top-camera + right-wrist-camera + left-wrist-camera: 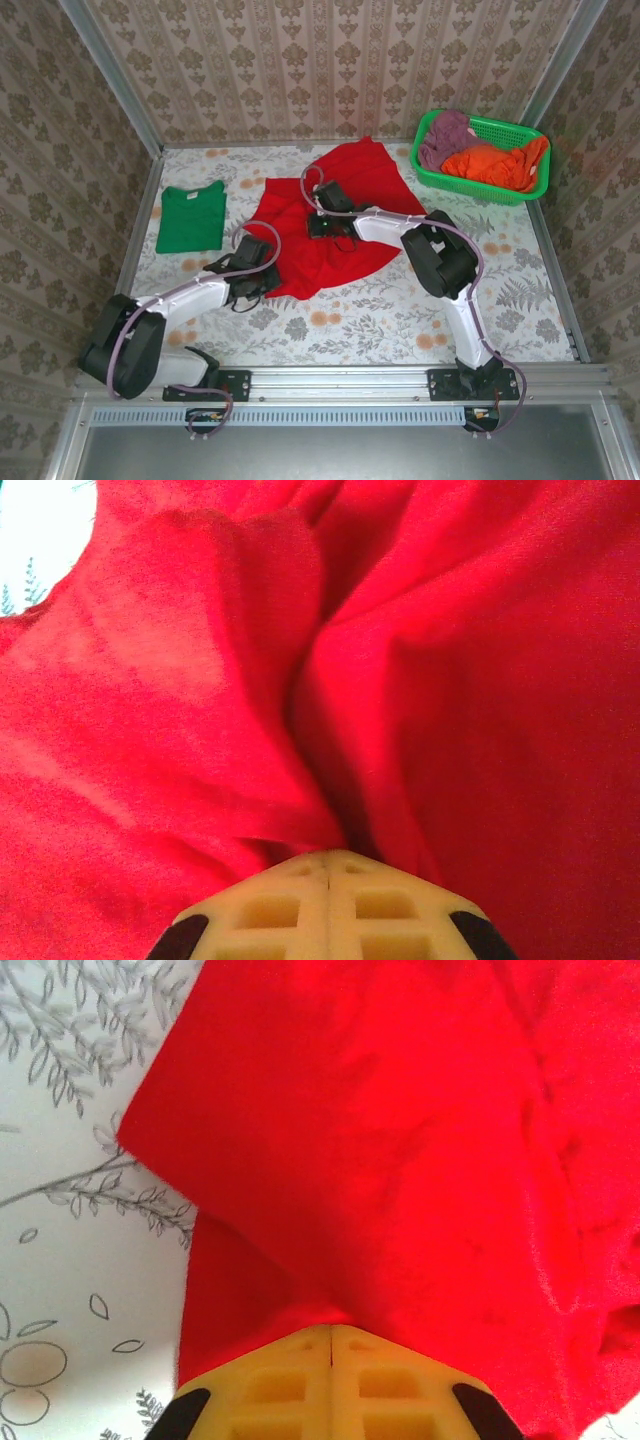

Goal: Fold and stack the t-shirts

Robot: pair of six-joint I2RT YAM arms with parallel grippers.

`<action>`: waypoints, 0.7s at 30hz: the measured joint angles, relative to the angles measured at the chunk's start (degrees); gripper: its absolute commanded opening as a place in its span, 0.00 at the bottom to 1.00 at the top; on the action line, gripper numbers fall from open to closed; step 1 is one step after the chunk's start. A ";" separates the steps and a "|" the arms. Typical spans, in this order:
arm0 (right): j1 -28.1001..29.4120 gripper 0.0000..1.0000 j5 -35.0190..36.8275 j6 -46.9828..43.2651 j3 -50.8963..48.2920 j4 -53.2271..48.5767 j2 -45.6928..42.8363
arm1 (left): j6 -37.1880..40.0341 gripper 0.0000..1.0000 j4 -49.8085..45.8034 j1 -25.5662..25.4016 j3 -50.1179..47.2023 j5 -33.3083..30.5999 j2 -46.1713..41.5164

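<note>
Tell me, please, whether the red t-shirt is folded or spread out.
Spread out: the red t-shirt lies as a broad, rumpled sheet across the table, with no neat fold.

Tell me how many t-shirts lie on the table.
2: a bright red cloth t-shirt mid-table, a folded emerald green t-shirt left of it. The green plastic basket may hide more.

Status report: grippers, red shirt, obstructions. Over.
Left gripper shut on red t-shirt, near-left edge. Right gripper shut on it mid-cloth. Shirt unfolded; green t-shirt lies folded, left. Basket far right, clear of both.
</note>
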 measured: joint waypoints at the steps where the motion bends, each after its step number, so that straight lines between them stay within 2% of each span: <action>1: -0.33 0.00 0.02 0.11 0.00 0.04 0.04 | -0.20 0.00 -0.07 0.00 -0.35 -0.02 0.33; 6: -1.92 0.00 0.20 1.16 0.09 -0.07 0.59 | -2.23 0.00 -2.97 0.17 -3.91 -0.87 -3.32; 16: -5.46 0.01 -0.02 4.48 3.54 -1.33 3.52 | -10.10 0.00 -15.50 1.49 -15.15 0.33 -27.30; 18: -5.90 0.04 -0.04 4.68 4.11 -1.81 3.76 | -11.61 0.06 -18.18 1.09 -15.74 0.85 -30.36; 21: -6.21 0.14 -0.79 4.66 4.26 -1.90 3.82 | -12.85 0.21 -21.03 0.52 -15.69 1.36 -33.75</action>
